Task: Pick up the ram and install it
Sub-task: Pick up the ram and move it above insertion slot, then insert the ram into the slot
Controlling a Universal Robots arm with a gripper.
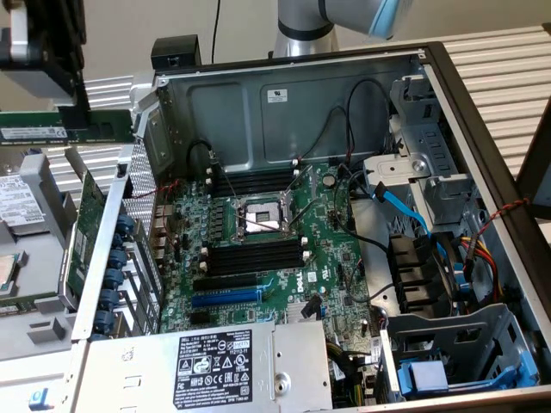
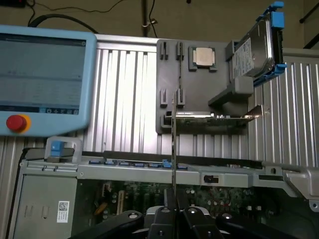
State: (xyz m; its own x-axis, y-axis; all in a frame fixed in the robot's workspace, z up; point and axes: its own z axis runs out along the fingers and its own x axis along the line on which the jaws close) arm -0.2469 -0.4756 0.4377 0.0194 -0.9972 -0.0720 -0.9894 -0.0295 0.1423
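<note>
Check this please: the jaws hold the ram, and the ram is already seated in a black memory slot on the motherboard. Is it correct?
No, the ram is not seated. The jaws hold it, but the exterior view shows it in the air outside the computer case, on the exterior view's left; the black memory slots stand empty.

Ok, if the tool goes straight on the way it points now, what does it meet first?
Probably the grey tray beside the case, not the motherboard. The tool, shut on the ram, hangs over that tray, so the ram's leading edge would touch first. Depth is unclear, so this is a guess.
</note>
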